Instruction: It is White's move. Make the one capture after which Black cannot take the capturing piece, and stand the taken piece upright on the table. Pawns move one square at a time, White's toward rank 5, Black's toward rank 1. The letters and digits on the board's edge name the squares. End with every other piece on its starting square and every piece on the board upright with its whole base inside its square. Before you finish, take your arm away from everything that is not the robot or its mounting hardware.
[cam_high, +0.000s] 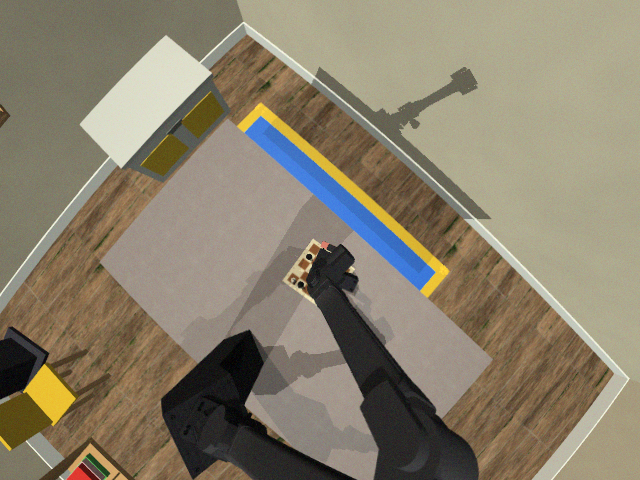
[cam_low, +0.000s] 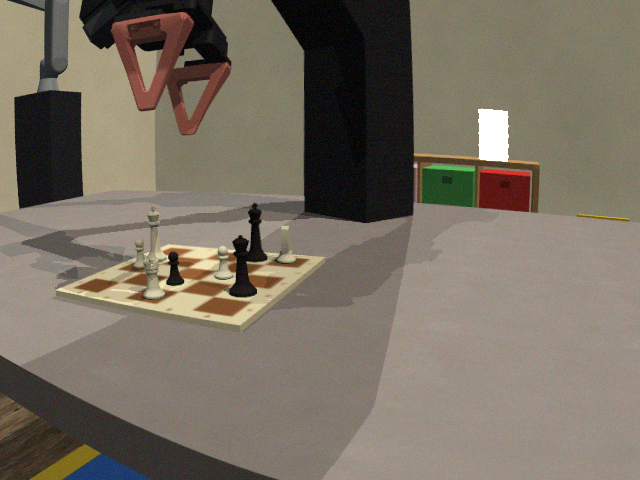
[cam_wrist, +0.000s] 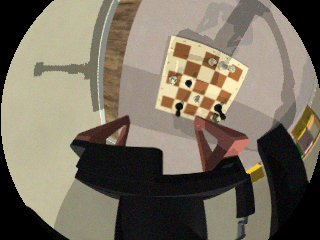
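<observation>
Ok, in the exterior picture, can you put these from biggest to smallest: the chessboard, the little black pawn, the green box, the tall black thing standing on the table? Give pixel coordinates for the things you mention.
1. Tall black block (cam_low: 361, 124)
2. Chessboard (cam_low: 222, 305)
3. Green box (cam_low: 448, 190)
4. Black pawn (cam_low: 174, 272)

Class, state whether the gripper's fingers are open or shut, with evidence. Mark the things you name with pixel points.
Open: in the exterior view, the gripper's (cam_low: 166, 121) (cam_wrist: 162, 119) two red fingers stand apart.

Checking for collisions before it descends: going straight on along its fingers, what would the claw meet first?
Probably the chessboard or a piece on it; the claw points down near its edge, though depth is unclear.
</observation>
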